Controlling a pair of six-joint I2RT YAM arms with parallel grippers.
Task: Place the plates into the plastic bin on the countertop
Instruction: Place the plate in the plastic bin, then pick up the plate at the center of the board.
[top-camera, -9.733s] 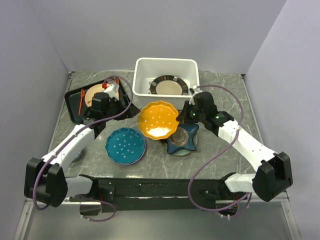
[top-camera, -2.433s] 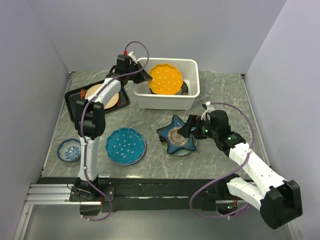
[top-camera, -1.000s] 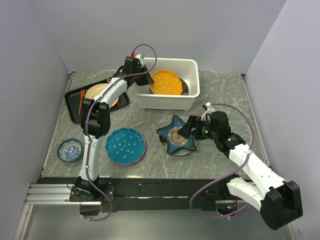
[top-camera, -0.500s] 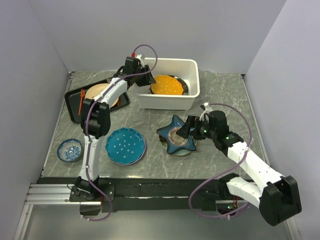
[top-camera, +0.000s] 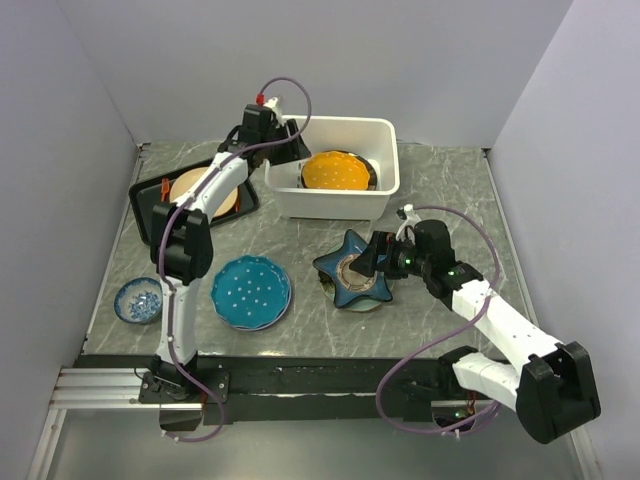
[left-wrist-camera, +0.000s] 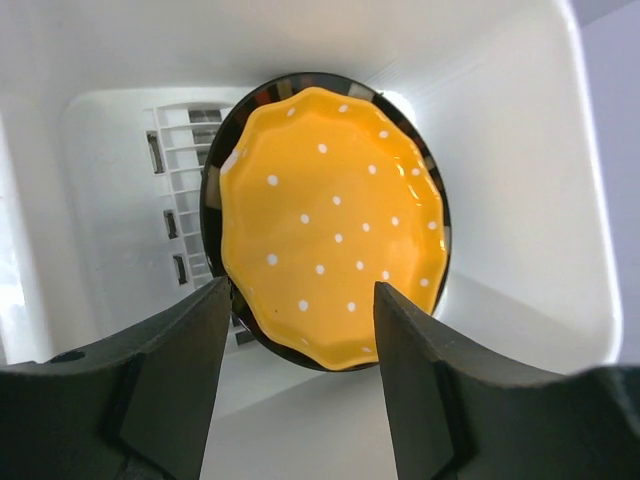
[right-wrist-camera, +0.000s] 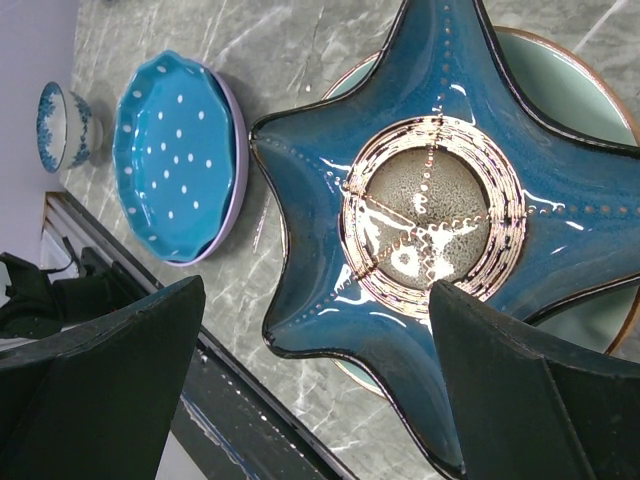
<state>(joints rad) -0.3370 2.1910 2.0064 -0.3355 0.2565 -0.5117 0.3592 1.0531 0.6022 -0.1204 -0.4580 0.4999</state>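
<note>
Plates lie nearest the arms' bases: a blue dotted scalloped plate (top-camera: 250, 291) sits on a lilac plate on the grey marble-patterned desk (top-camera: 450, 200), and to its right a navy star-shaped glazed plate (top-camera: 352, 272) is stacked on a pale green round plate (right-wrist-camera: 595, 315). The right pincer (top-camera: 372, 262) hangs low at the star's right side, fingers spread wide with nothing between them, so the step in hand looks like taking that star plate. To do it well, I judge it should bite one point of the star at the rim, squeeze firmly on the slick glaze, and raise it straight so the green plate beneath is not dragged along. Farther back, the white rectangular plastic bin (top-camera: 330, 205) holds an orange scalloped plate (left-wrist-camera: 335, 225) lying on a dark-rimmed round plate (left-wrist-camera: 210, 205). The left pincer (left-wrist-camera: 300, 290) hovers over the bin's left end, fingers apart and gripping nothing. It ought to clear that space before the star plate is carried across the front wall.
</note>
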